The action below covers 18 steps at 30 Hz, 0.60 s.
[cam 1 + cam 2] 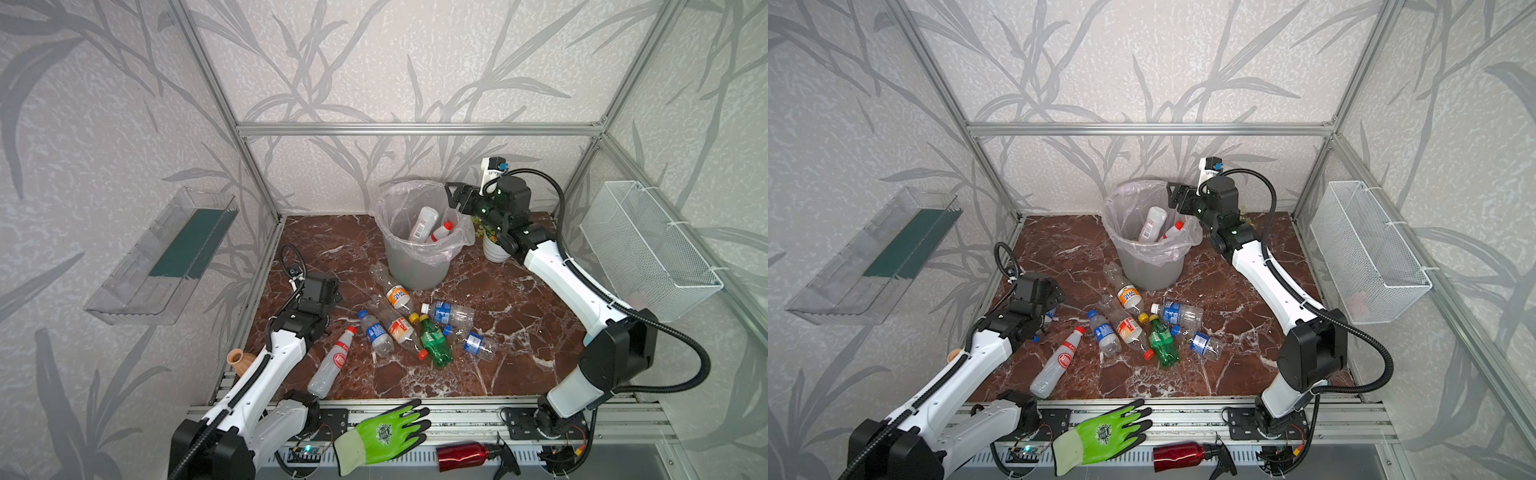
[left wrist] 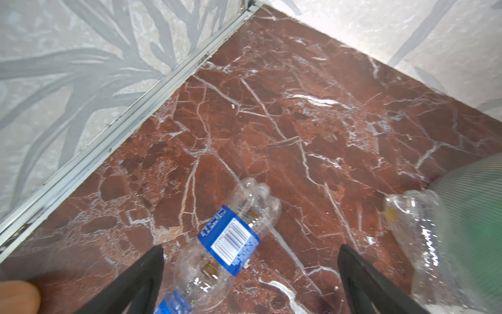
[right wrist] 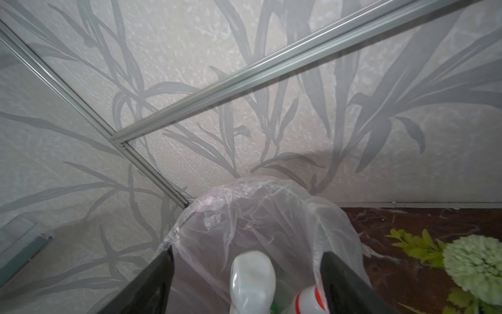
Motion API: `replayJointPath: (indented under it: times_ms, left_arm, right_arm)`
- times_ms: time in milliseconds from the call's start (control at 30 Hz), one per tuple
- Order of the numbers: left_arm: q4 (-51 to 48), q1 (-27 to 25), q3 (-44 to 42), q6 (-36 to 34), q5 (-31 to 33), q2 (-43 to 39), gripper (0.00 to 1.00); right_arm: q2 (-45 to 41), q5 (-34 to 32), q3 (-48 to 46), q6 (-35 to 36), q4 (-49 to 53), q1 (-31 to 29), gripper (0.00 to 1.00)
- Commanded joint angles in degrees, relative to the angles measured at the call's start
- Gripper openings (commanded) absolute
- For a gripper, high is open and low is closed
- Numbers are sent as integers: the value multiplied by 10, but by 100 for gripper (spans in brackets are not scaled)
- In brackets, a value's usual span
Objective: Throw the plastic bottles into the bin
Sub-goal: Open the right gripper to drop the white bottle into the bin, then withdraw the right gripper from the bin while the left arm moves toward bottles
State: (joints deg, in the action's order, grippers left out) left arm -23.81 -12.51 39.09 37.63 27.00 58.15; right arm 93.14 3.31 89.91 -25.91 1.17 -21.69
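Marble table (image 1: 519, 299): right gripper (image 3: 247, 252) is held wide over the bin (image 1: 411, 266) — for release; left gripper (image 2: 250, 248) is spread astride a bottle (image 2: 228, 242).

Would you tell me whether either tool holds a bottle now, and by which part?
Nothing is held: the right tool is open above the bin, the left tool open over a lying blue-labelled bottle.

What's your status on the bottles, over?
Right gripper open over bin, empty. Left gripper open over blue-label bottle on table. Two bottles in bin, cluster on table. Flower pot beside bin, not blocking.
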Motion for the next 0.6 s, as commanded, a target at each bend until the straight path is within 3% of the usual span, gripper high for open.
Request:
replayJointPath:
  times_ms: [0, 300, 567]
  left_arm:
    - [-45, 15, 20, 17, 14, 23, 99]
    - [-80, 38, 59, -5, -13, 104, 99]
    - [-78, 74, 104, -60, -83, 205, 97]
  right_arm:
    - [-48, -18, 30, 53, 16, 7, 89]
    - [-139, -16, -137, -1, -32, 50, 90]
    - [-222, 2, -297, -21, -27, 124, 90]
